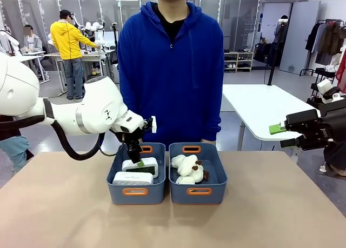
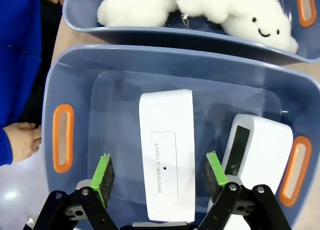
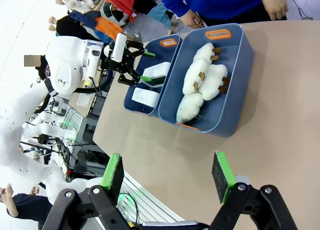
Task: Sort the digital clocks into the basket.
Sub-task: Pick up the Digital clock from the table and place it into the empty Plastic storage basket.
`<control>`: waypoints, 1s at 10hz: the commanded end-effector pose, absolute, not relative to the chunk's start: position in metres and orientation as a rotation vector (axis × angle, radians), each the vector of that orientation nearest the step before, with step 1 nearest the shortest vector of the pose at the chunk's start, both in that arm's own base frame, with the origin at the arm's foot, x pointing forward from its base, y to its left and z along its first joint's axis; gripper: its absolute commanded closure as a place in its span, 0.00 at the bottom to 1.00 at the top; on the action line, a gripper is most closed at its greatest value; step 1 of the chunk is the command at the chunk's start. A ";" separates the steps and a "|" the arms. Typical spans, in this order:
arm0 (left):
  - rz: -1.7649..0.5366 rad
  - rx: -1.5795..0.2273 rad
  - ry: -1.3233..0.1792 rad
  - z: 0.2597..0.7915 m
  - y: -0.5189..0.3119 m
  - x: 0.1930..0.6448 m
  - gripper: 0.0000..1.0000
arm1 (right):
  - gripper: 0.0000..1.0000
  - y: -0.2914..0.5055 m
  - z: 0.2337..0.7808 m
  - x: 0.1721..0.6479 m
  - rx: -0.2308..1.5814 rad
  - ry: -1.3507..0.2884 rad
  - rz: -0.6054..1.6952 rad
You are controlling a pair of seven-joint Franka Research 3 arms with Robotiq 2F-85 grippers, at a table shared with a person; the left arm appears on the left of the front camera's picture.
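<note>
You see smooth, faintly glossy blue-grey plastic in the basket (image 2: 150, 64), with orange plastic handle rims. The clocks (image 2: 166, 155) are smooth white plastic (one has a dark glossy display). The plush toys (image 2: 200, 9) look fluffy, soft cloth. The bench (image 1: 65, 205) is matt tan. The left gripper (image 2: 160, 177) has matt black fingers, with rough green pads (image 2: 103, 174).

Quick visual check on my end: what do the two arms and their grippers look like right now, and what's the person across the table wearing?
Both arms have glossy white rounded shells with grey joint bands; a black cable loops under the left arm. The left gripper and right gripper are black linkage frames with green pads. The person wears a blue hooded sweatshirt with long sleeves over a black top.
</note>
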State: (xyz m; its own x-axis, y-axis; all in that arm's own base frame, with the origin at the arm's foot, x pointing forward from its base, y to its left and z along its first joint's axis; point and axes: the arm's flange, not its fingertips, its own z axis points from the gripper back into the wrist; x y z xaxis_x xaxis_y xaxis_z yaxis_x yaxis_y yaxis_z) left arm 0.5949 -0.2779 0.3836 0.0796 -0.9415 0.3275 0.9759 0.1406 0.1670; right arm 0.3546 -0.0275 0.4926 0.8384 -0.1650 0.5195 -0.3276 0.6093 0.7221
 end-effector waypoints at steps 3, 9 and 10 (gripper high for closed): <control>-1.457 -0.103 -0.405 0.384 -0.273 0.598 0.10 | 0.10 -0.028 0.494 0.355 0.928 -0.588 0.105; -1.377 -0.339 -0.321 0.448 -0.253 0.595 0.09 | 0.10 -0.028 0.494 0.355 0.928 -0.588 0.105; -1.303 -0.436 -0.303 0.464 -0.239 0.590 0.09 | 0.10 -0.028 0.494 0.355 0.928 -0.588 0.105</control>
